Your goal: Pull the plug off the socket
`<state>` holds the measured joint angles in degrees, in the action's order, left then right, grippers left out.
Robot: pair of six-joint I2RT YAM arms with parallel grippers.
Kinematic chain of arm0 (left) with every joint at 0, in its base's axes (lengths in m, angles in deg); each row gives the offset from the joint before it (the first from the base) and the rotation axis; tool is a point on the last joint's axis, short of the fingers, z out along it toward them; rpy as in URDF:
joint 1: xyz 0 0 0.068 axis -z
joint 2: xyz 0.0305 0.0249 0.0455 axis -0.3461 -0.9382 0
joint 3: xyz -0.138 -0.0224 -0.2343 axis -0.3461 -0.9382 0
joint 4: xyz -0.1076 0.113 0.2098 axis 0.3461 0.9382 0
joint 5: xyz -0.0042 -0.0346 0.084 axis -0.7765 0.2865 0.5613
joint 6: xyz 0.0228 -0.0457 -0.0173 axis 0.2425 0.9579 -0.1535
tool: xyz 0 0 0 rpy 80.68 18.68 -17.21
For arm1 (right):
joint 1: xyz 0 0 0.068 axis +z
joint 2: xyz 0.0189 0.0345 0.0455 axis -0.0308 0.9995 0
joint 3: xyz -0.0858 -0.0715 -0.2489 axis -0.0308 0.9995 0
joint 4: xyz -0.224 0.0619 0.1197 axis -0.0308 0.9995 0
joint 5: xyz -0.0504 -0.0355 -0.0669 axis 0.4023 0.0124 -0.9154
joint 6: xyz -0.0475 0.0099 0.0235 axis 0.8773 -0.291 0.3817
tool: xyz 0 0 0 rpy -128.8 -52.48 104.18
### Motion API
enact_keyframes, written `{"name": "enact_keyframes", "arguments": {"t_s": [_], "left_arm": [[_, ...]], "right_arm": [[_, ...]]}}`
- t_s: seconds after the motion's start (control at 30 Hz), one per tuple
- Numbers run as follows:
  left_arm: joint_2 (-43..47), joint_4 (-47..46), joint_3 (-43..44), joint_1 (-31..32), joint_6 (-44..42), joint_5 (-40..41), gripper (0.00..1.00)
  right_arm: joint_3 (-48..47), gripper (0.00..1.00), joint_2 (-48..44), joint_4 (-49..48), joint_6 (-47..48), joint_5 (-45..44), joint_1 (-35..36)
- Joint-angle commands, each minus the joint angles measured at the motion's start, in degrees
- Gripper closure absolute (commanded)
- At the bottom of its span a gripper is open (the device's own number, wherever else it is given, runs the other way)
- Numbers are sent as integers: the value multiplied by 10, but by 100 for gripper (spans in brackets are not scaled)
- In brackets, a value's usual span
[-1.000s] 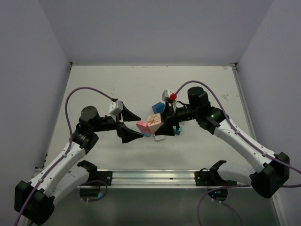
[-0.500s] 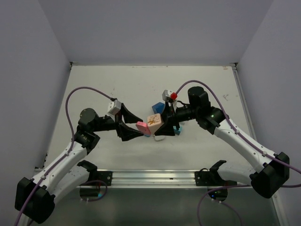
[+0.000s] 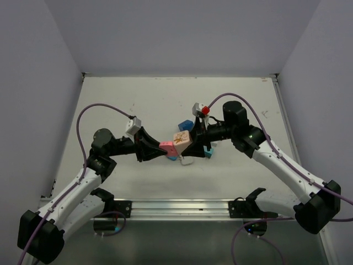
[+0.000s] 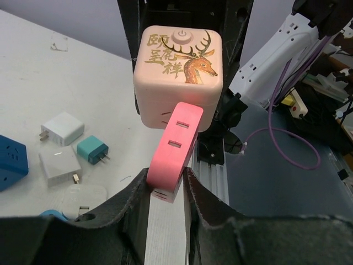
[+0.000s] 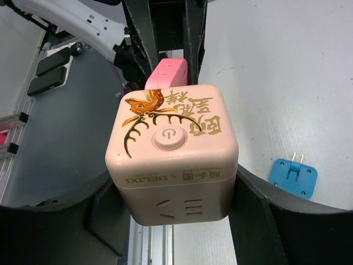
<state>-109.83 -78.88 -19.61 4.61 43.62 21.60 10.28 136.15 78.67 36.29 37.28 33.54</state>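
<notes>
The pink plug (image 4: 174, 149), projecting lengthwise from the socket cube (image 4: 179, 72) gripped by the right gripper (image 5: 176, 187), is clamped by the left gripper (image 4: 165, 190).

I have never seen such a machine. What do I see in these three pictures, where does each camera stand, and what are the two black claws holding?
You see two robot arms, a left arm and a right arm, bolted at the near edge of a white table. The wide picture comes from a fixed camera above and behind them. The other two come from a small camera on each wrist, so each one shows its own black fingers.

The right end effector grips a pale pink cube socket with a golden deer printed on it. The left end effector is closed on the pink plug, which sits in one side of the cube and is not yet pulled out.

Loose pieces lie on the table, among them a teal plug, a white adapter and a blue plug.
</notes>
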Motion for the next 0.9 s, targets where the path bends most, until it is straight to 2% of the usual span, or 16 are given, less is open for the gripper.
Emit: {"name": "enact_keyframes", "arguments": {"t_s": [0.0,0.17,0.33,0.4,0.6,0.87], "left_arm": [[12,-30,14,5,4,-5,78],[17,-29,13,5,7,-4,89],[22,-28,13,5,6,1,93],[23,-28,10,5,4,6,100],[27,-42,-3,5,6,1,100],[64,-48,-28,5,4,19,100]], "right_arm": [[3,100,-8,-28,-6,-61,2],[9,100,-9,-26,-10,-93,1],[12,100,-9,-24,-15,-128,1],[16,100,-10,-29,-16,-120,1],[25,100,-25,-19,-4,-101,-9],[55,100,-59,-39,-22,-58,-80]]}}
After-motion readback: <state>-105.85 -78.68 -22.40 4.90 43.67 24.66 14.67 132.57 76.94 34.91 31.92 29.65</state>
